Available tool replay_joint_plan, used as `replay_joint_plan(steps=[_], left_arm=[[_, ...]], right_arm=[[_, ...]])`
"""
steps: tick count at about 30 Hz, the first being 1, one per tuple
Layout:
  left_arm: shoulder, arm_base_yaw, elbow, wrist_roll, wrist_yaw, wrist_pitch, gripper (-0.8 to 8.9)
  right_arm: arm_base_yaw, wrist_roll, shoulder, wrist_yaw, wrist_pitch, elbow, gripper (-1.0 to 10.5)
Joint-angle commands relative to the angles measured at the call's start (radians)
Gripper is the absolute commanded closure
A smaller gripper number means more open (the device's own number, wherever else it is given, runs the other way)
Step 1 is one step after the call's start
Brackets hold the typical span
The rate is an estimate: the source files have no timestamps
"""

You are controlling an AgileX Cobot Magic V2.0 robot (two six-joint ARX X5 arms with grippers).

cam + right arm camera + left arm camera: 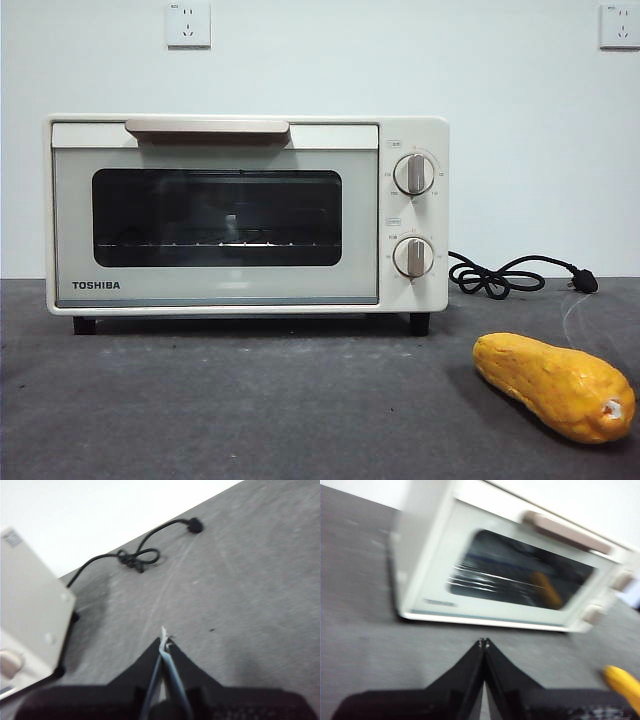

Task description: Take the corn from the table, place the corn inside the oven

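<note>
Hidden or unclear: both wrist views are blurred; in the left wrist view the corn (pixel 624 684) is cut off at the picture's edge, only a yellow-orange tip showing. In the right wrist view the oven (pixel 30 625) shows just 1 side wall and a corner. An orange streak in the oven glass in the left wrist view looks like a reflection; what it is cannot be told for sure.

Oven: cream-white box (pixel 245 210) with its door shut, standing on the table (pixel 250 410) toward the left and back. Through the dark window (pixel 216 217) a wire rack shows; no food can be made out on it.

Corn: lies on its side on the table (pixel 555 385) near the front right corner, in front of and to the right of the oven, well apart from it. Bumpy, tapered, with a pale whitish end facing front right.

Oven details: bar handle (pixel 207 127) along the top of the door, 2 round knobs (pixel 414 174) one above the other on the right panel, TOSHIBA lettering at the lower left.

Cord: black, looped (pixel 497 277), lying on the table behind the corn, right of the oven; plug at its far end.

Table: dark grey, matte, faintly speckled.

Wall: plain white with 2 sockets (pixel 187 24) high up.

Left gripper: (pixel 483 642) black jaws pressed together, tips meeting, above bare table in front of the oven door, holding nothing.

Right gripper: (pixel 164 641) black jaws pressed together, above bare table to the right of the oven, with the cord beyond it.
</note>
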Motion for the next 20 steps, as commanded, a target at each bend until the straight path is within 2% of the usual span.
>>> replay_joint_plan(steps=[1, 5, 10, 16, 20], left_arm=[[0.015, -0.003, 0.045, -0.049, 0.052, -0.023, 8.19], [0.080, -0.003, 0.146, -0.050, 0.080, -0.110, 8.19], [0.230, -0.003, 0.291, -0.005, 0.154, -0.174, 8.19], [0.467, -0.017, 0.474, 0.097, 0.292, -0.279, 8.19], [0.595, -0.051, 0.580, 0.194, 0.319, -0.352, 8.19]], right_arm=[[-0.001, 0.008, 0.000, -0.067, 0.007, 0.026, 9.5], [-0.001, 0.009, 0.015, -0.185, -0.011, 0.083, 9.5], [0.000, 0.006, 0.093, -0.348, -0.119, 0.198, 9.5], [0.000, -0.051, 0.260, -0.571, -0.205, 0.325, 9.5], [0.001, -0.095, 0.386, -0.678, -0.254, 0.417, 9.5]])
